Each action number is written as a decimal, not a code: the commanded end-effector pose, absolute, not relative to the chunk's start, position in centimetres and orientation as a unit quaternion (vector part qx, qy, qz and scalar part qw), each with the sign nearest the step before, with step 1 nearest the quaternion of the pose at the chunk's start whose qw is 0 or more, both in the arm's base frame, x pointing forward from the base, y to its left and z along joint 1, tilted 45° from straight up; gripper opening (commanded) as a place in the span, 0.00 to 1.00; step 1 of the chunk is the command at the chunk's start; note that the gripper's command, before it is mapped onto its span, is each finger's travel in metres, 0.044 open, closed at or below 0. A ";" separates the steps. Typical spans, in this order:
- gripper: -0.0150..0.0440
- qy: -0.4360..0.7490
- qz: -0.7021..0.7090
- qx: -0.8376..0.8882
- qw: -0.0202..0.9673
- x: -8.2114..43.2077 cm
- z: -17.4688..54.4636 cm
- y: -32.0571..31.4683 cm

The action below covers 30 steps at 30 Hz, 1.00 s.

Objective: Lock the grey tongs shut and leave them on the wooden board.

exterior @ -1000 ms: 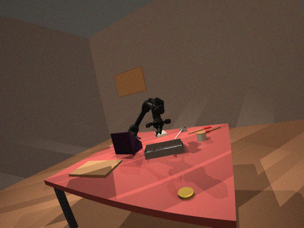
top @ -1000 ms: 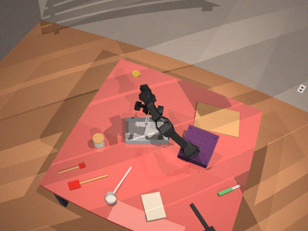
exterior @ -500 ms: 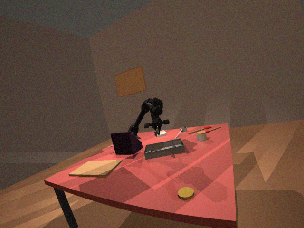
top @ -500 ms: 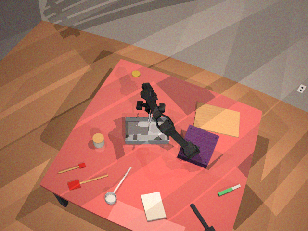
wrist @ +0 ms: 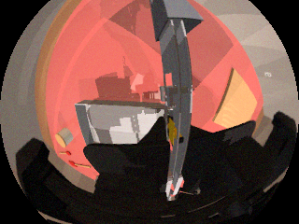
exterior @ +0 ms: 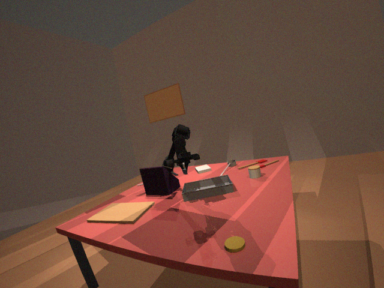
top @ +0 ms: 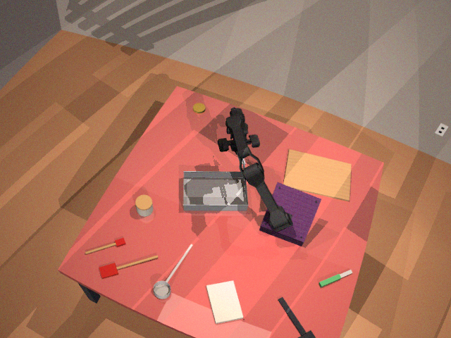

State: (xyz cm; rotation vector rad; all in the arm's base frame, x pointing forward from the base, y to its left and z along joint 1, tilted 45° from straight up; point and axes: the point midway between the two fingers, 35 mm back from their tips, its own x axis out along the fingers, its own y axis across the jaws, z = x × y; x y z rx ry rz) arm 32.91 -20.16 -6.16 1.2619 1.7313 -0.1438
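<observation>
The grey tongs (wrist: 181, 70) run lengthwise through the wrist view, with the blocky hinge at the top and pale tips at the bottom. Their arms lie close together with a thin gap. My gripper (wrist: 163, 119) (exterior: 184, 161) is shut on the tongs between hinge and tips. It holds them in the air near the tin's board-side end; the arm hides most of them in the top view. Their exact tilt and the lock inside the hinge cannot be made out. The roasting tin (top: 215, 208) (exterior: 210, 193) (wrist: 82, 123) stands on the table. The wooden board (top: 318, 174) (exterior: 120, 212) (wrist: 238, 100) bears nothing.
A purple block (top: 300, 213) (exterior: 155, 182) stands beside the arm, between tin and board. A lidded jar (top: 144, 205) (exterior: 254, 171) (wrist: 64, 137) stands beyond the tin's other end. A yellow disc (top: 199, 108) (exterior: 234, 243) lies near a table corner. A white book (top: 224, 301) lies farther off.
</observation>
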 end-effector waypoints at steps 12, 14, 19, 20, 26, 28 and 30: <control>0.00 0.711 0.056 0.430 0.553 26.7 -12.1 -26.4; 0.00 0.710 0.073 0.418 0.562 25.7 -12.9 -27.1; 0.00 0.705 0.115 0.388 0.583 23.3 -14.7 -28.4; 0.00 0.704 0.119 0.385 0.585 23.1 -14.9 -28.5; 0.00 0.704 0.121 0.384 0.585 23.0 -15.0 -28.6; 0.00 0.704 0.124 0.380 0.588 22.7 -15.1 -28.8; 0.00 0.702 0.132 0.371 0.593 22.0 -15.2 -29.2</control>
